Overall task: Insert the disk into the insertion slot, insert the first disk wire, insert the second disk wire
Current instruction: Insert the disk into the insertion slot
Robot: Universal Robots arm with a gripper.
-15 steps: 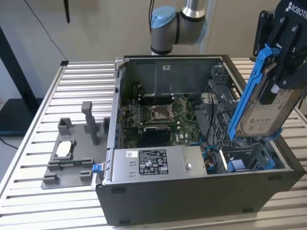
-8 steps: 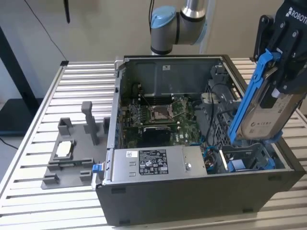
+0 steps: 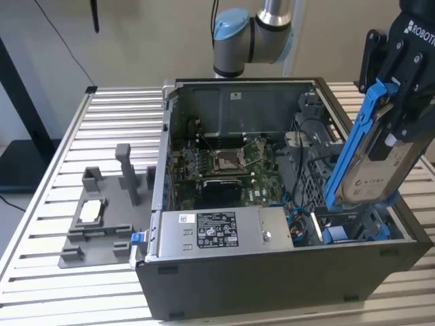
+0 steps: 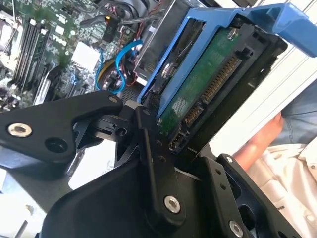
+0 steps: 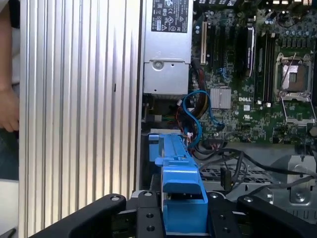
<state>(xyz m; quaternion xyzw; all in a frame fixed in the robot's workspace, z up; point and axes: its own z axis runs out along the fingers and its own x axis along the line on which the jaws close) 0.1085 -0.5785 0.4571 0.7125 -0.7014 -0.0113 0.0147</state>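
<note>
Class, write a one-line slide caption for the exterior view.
The gripper holds the blue-framed disk, tilted, over the open computer case.

The gripper (image 3: 393, 132) runs off the exterior view's top edge — and so does the arm (image 3: 251, 34). The disk (image 3: 370, 173) hides much of the slot (image 3: 343, 224); a hand (image 5: 6, 109) is cut at the first wrist view's edge.

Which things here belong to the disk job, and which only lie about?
Job: black gripper, shut on the silver-grey hard drive in its blue plastic caddy; dark grey drive-cage slot.
Lying about: grey labelled power-supply box; green motherboard; grey plastic fixture.
</note>
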